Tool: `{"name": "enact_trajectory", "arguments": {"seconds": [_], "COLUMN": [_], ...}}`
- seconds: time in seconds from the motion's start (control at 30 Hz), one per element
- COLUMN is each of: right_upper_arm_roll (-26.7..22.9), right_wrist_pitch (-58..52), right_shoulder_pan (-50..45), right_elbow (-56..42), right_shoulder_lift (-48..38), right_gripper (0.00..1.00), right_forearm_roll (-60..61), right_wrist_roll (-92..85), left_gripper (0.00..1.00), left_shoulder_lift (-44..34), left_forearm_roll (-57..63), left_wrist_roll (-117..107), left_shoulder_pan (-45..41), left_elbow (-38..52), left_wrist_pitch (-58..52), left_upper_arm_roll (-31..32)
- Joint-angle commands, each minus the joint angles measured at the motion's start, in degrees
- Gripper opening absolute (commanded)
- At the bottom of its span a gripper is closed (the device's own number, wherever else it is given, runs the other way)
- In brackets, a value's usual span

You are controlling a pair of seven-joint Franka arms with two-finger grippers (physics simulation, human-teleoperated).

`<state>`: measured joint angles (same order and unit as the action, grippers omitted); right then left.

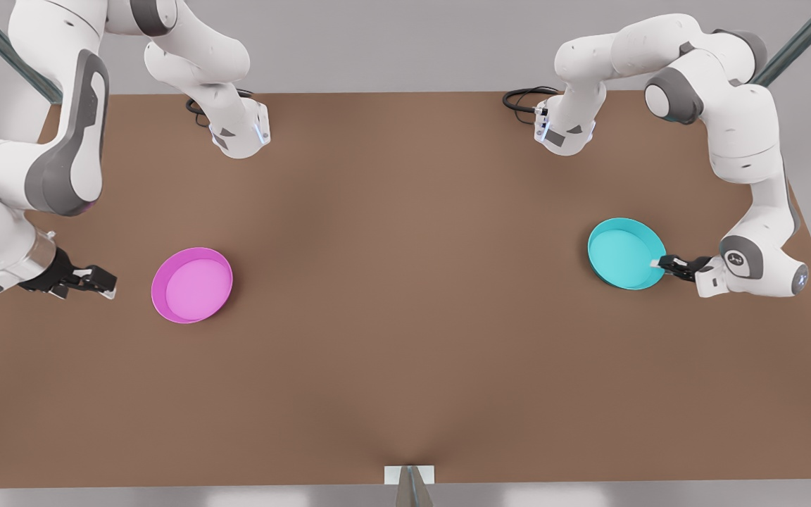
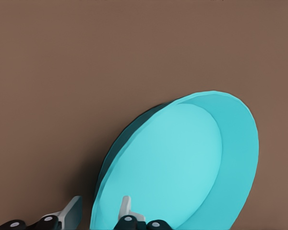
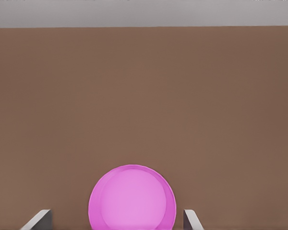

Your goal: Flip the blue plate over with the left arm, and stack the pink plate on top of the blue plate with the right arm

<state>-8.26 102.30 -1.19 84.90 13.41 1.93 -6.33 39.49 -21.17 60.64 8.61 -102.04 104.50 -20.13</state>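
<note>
The blue plate (image 1: 624, 252) (image 2: 182, 163) is tilted up on the brown table at the front view's right, its hollow side facing the wrist camera. My left gripper (image 1: 661, 264) (image 2: 101, 211) is shut on its rim, one finger inside the dish and one outside. The pink plate (image 1: 192, 285) (image 3: 132, 199) lies flat, hollow side up, at the front view's left. My right gripper (image 1: 106, 285) (image 3: 116, 219) stands open a short way from it, low over the table and pointing at it without touching.
The brown table (image 1: 405, 317) stretches wide between the two plates. Both arm bases and black cables (image 1: 522, 98) sit along the far edge. A small white bracket (image 1: 410, 475) is at the near edge's middle.
</note>
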Motion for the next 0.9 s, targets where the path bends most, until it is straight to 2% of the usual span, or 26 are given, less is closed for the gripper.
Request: {"name": "enact_trajectory", "arguments": {"seconds": [0.0,0.2,0.87], "right_upper_arm_roll": [0.00,0.00,-0.09], "right_wrist_pitch": [0.00,-0.09,-0.18], "right_shoulder_pan": [-0.04,-0.05,0.22], "right_elbow": [0.00,0.00,0.00], "right_shoulder_lift": [-0.05,0.04,0.04], "right_gripper": [1.00,1.00,1.00], "right_forearm_roll": [0.00,0.00,0.09], "right_wrist_roll": [0.00,0.00,-1.49], "left_gripper": [0.46,0.38,0.25], "left_shoulder_lift": [0.06,0.50,1.29], "left_forearm_roll": [-0.19,-0.28,-0.72], "left_wrist_roll": [0.00,0.00,0.00], "left_shoulder_pan": [0.00,-0.09,-0.26], "left_elbow": [0.00,0.18,0.53], "left_wrist_pitch": [0.00,0.00,-0.35], "left_upper_arm_roll": [0.00,0.00,0.44]}}
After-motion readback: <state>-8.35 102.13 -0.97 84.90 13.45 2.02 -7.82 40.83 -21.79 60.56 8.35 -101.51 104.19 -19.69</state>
